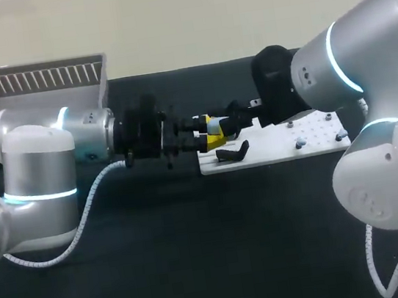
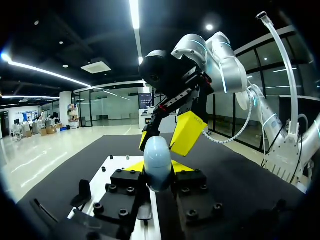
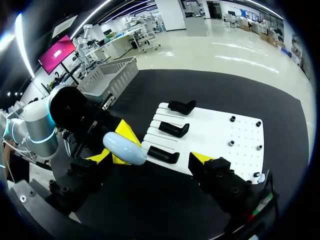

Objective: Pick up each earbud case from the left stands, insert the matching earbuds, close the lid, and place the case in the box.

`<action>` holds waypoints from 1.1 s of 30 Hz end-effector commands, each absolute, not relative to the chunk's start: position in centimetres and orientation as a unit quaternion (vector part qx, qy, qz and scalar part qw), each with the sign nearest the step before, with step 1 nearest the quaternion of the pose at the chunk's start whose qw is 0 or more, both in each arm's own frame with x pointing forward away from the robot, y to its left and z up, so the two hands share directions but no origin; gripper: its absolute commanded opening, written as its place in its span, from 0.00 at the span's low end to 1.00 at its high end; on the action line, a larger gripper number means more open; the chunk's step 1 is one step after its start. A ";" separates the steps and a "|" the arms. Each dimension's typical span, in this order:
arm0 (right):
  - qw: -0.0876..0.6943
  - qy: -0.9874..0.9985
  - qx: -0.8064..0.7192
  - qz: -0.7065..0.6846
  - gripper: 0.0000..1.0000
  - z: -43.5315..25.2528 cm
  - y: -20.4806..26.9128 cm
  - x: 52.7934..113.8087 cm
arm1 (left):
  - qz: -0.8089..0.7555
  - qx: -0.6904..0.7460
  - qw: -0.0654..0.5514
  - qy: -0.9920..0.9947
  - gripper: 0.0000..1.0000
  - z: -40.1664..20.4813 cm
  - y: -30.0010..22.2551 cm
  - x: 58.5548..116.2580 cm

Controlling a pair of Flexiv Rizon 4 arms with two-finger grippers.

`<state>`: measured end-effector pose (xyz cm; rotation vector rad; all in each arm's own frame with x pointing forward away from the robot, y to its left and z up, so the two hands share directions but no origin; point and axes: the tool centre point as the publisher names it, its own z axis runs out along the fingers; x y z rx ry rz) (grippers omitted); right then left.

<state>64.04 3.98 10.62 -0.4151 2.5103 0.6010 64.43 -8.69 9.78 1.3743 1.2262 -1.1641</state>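
Observation:
A pale blue earbud case (image 2: 157, 160), lid closed, stands upright between the yellow fingertips (image 2: 134, 166) of my left gripper (image 2: 158, 169), which is shut on it from both sides. In the head view this gripper (image 1: 208, 136) hovers at the left end of the white board (image 1: 280, 145). My right gripper (image 2: 185, 134) hangs open just ahead of the case and slightly above it. Seen from the right wrist, the case (image 3: 125, 146) lies beside one finger of the right gripper (image 3: 150, 159) and is not gripped by it.
Three black stands (image 3: 174, 129) sit in a row on the white board (image 3: 225, 135), all without cases. A grey slatted basket (image 1: 28, 91) stands at the table's back left. Dark table surface lies in front of the board.

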 end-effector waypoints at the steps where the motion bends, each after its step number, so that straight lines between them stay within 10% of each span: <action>1: 0.260 0.928 -0.152 0.222 1.00 10.4 3.7 64.4 | -0.473 0.558 0.466 0.498 0.00 9.7 -8.7 64.2; 33: 0.307 0.931 -0.174 0.096 1.00 15.6 -2.0 62.1 | -0.473 0.558 0.466 0.498 0.00 9.7 -8.7 64.2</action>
